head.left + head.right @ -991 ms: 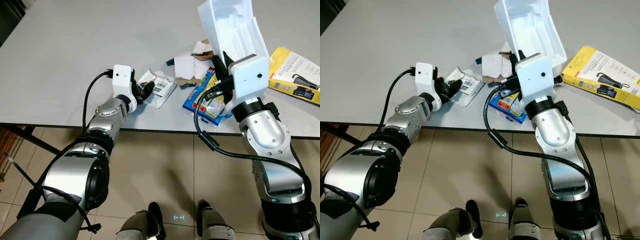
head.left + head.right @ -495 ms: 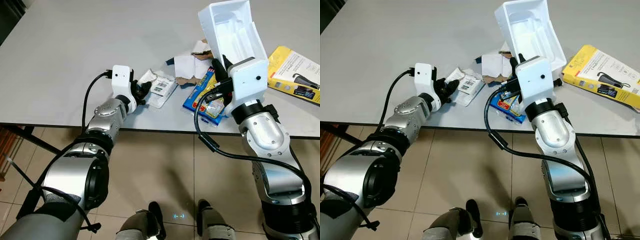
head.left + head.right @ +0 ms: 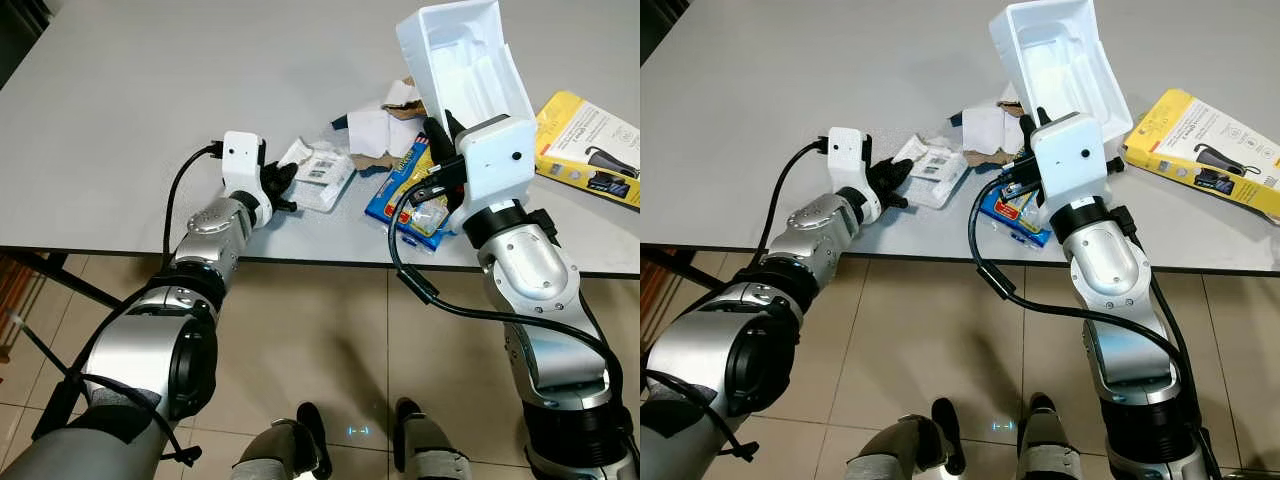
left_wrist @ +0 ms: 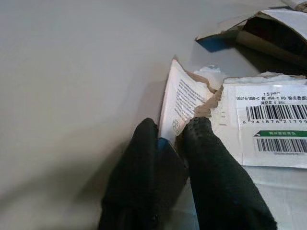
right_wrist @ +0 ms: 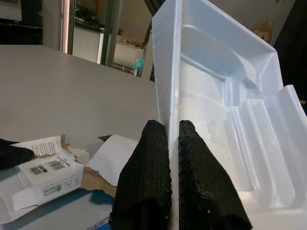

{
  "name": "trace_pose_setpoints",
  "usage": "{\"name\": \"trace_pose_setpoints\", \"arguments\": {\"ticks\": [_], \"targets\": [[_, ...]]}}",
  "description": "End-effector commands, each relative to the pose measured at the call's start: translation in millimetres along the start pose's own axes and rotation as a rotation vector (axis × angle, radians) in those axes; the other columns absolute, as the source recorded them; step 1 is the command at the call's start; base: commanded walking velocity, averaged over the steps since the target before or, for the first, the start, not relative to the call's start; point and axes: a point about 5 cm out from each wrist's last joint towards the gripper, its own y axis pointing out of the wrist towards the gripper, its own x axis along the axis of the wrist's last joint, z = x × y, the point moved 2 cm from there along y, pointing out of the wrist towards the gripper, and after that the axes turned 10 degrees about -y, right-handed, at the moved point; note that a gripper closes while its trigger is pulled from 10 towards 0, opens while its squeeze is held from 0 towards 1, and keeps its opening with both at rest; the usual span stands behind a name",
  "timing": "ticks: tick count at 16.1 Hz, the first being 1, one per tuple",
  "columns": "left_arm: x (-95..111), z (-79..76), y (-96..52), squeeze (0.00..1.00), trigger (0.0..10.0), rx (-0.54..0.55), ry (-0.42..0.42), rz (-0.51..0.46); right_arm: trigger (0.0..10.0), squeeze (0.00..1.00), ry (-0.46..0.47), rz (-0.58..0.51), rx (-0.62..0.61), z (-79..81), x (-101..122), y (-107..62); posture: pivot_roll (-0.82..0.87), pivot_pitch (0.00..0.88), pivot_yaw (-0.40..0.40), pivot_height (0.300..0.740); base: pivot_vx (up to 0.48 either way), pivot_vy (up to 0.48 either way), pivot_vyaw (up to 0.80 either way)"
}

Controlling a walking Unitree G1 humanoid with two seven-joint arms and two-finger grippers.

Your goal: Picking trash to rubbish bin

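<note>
A torn white packet with barcodes (image 3: 322,170) lies on the grey table (image 3: 130,110) near its front edge. My left gripper (image 3: 284,183) is shut on the packet's torn paper edge (image 4: 180,103), its fingertips (image 4: 199,129) pinching it low on the table. My right gripper (image 3: 444,124) is shut on the rim of a white moulded plastic tray (image 3: 465,60) and holds it upright above the table. Seen from the right wrist, the tray (image 5: 225,100) rises between the black fingers (image 5: 153,143).
A blue snack packet (image 3: 398,195) lies under my right wrist. Torn cardboard and white paper (image 3: 380,132) sit behind it. A yellow box (image 3: 590,150) lies at the right. The table's front edge (image 3: 300,262) runs above a tiled floor.
My right gripper has lowered the tray slightly. The left gripper has stayed where it was, and the packet is in about the same place.
</note>
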Motion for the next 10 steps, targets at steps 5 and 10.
{"name": "trace_pose_setpoints", "arguments": {"ticks": [5, 10], "targets": [[-0.4, 10.9, -6.0, 0.0, 0.0, 0.027, -0.004, -0.047, 10.0, 0.0, -0.004, -0.026, 0.0, 2.5, 4.8, 3.1, -0.3, 0.261, 0.15, 0.74, 0.0, 0.0, 0.0], [18.2, 10.6, -7.6, 0.0, 0.0, 0.027, 0.053, -0.169, 10.0, 0.0, -0.003, -0.061, -0.005, 2.7, 7.3, 15.6, -0.28, 0.201, 0.152, 0.74, 0.0, 0.0, 0.0]]}}
